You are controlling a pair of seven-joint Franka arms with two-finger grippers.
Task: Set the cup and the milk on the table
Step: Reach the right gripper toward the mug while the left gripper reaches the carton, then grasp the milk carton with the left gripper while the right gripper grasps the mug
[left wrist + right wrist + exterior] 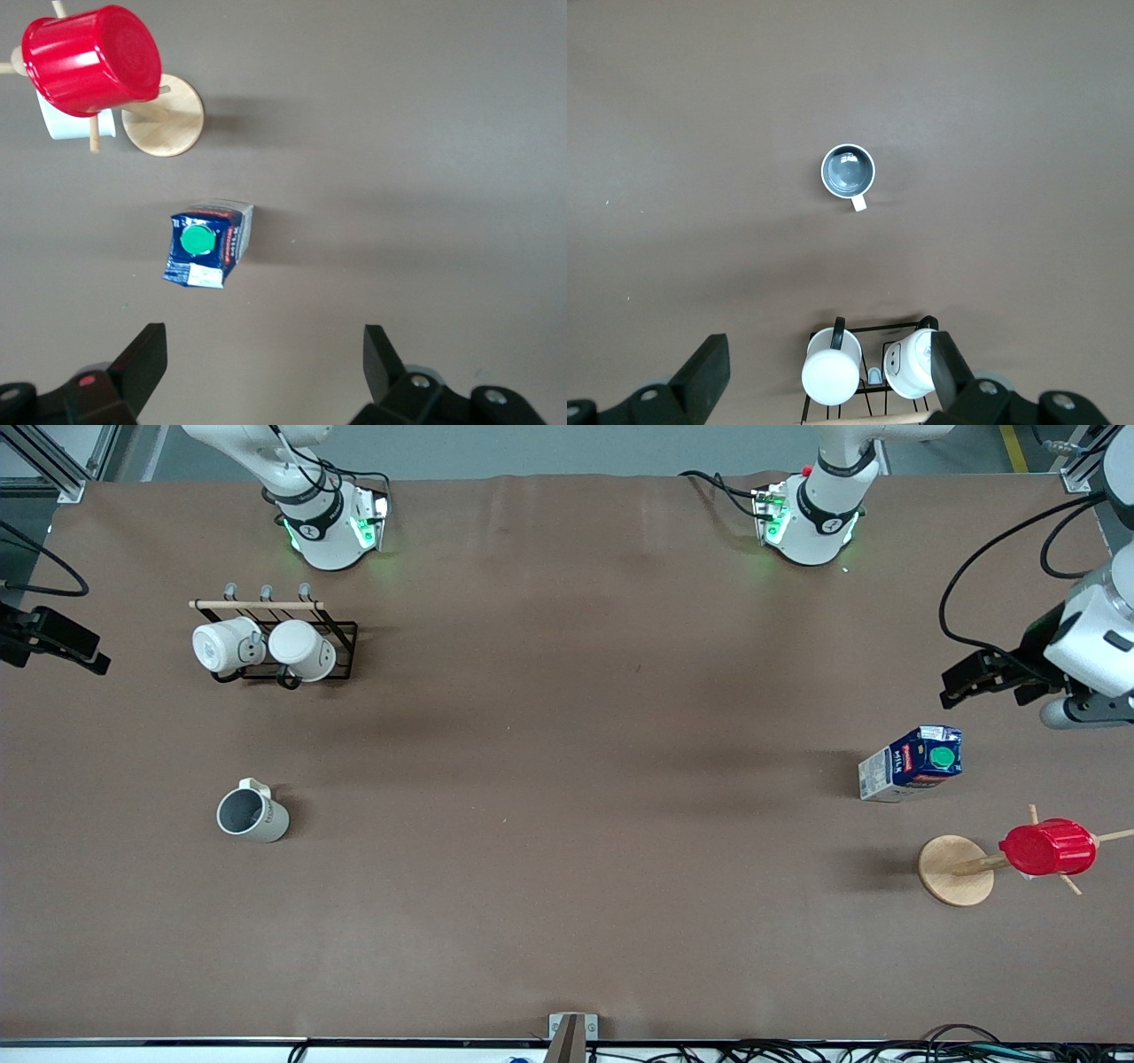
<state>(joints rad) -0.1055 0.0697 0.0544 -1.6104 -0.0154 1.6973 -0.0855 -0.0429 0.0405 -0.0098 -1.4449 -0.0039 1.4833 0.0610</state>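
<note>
Standing upright on the table [567,824], the cup [252,813] sits in the lower left part of the front view, its grey inside facing up and its small handle turned toward the robots' bases. In the right wrist view the cup [849,171] appears near the middle of the frame, alone on bare brown cover. The milk [911,763] stands at the right of the front view, a little below mid-height, its round green cap showing on top; in the left wrist view the milk [208,244] lies left of centre, upright and free of any contact. Cup and milk are well apart, each toward its own end of the table.

Higher in the front view than the cup, a black wire rack [341,638] with a wooden rail carries two white mugs [229,646] side by side. Lower in the frame than the milk, a wooden stand [956,870] with a round base holds a red ribbed cup [1047,848] on one peg.

The left gripper [974,677] hangs at the right edge of the front view, over the table just above the milk in the frame; its fingers [146,359] are spread wide and hold nothing. The right gripper [66,651] is at the left edge, and its fingers [709,367] are likewise spread wide and empty.
</note>
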